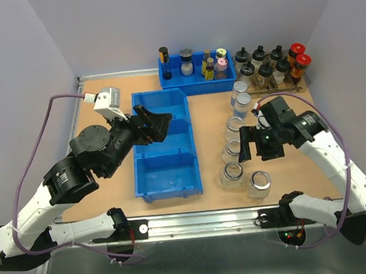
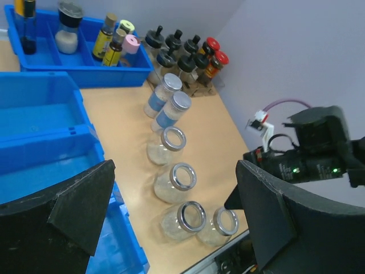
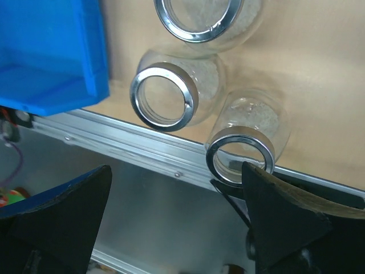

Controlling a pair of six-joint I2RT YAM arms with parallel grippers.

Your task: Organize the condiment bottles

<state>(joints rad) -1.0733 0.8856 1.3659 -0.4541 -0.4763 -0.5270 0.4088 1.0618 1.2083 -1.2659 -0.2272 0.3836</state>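
Right gripper [image 1: 252,147] hung wide open, empty, just over the near upright jars [image 1: 231,174] — left gripper [image 1: 155,125], open too, sat well off.

Glass jars [image 1: 231,174]: six. Black-capped bottles [image 1: 259,55]: six. Red-capped bottles [image 1: 297,50]: two. Blue bins [image 1: 166,176]: two. Arms [image 1: 86,154]: two.

left gripper [image 1: 158,125]: held left of centre, jaws spread wide | right gripper [image 1: 253,148]: held right of centre, jaws spread wide

The glass jars [image 1: 231,174] were clear with silvery rims, the divided bin [image 1: 167,173] bright blue, the tabletop [image 1: 121,192] tan, two bottle caps [image 1: 298,48] red.
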